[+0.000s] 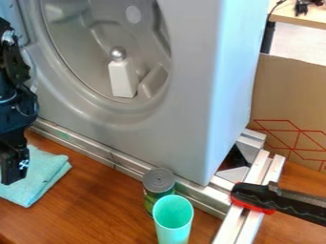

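At 8 o'clock in the camera view, the cloth (39, 180) lay folded on the table (96, 205), 12 o'clock being the top of the view. The gripper (11, 177) hung over its left part; contact could not be confirmed. Whether the gripper was parted or closed could not be determined.

Handling (judged): light, limp, not fragile, unlikely to slip; it would sag and might unfold if lifted by one layer. Best hold judged to be a pinch through all layers, just inside the fold on its 4 o'clock side, or a bunched grip near the middle.

Orientation: the cloth lay flat, with no evident front or back. One corner pointed to 3 o'clock, another to about 6. The edge between them ran along a 7-to-1 o'clock line. The long axis stayed uncertain, as the cloth met the view's left edge.

Surroundings: the rail (96, 150) ran from 10 towards 4 o'clock below the grey shell (191, 95). At 11 o'clock a white block (123, 78) with a ball (118, 53) on top stood in the shell's hollow. The can (158, 180) and the cup (173, 224) stood at 6 o'clock; the clamp (255, 195) was at 4 o'clock.
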{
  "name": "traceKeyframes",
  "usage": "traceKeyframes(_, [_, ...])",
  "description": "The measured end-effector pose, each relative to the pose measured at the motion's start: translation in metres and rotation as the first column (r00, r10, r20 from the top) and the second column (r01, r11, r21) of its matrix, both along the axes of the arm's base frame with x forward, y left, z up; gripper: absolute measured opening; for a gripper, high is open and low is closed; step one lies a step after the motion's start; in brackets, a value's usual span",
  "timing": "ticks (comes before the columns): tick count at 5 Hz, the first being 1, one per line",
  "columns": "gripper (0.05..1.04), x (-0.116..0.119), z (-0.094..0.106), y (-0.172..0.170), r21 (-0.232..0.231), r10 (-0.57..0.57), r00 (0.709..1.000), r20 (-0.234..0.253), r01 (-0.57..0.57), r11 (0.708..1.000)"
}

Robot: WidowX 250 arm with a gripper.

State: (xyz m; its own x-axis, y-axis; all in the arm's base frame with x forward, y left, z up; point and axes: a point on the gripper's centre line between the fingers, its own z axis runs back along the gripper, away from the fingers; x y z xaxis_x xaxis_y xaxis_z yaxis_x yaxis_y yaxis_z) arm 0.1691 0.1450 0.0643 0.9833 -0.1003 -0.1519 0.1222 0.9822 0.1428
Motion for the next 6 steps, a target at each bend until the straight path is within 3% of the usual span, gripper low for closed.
traceKeyframes(1, [1.008, -0.001, -0.003, -0.001, -0.007, 0.0, 1.0, -0.011, 0.0, 1.0])
traceKeyframes(3, [1.008, 0.017, -0.034, 0.019, -0.045, 0.026, 1.0, -0.008, -0.027, 0.999])
traceKeyframes(5, [1.008, 0.026, -0.054, 0.035, 0.043, 0.101, 0.994, 0.04, -0.103, 0.994])
traceKeyframes(6, [1.008, 0.029, -0.059, 0.036, 0.044, 0.106, 0.993, 0.052, -0.108, 0.993])
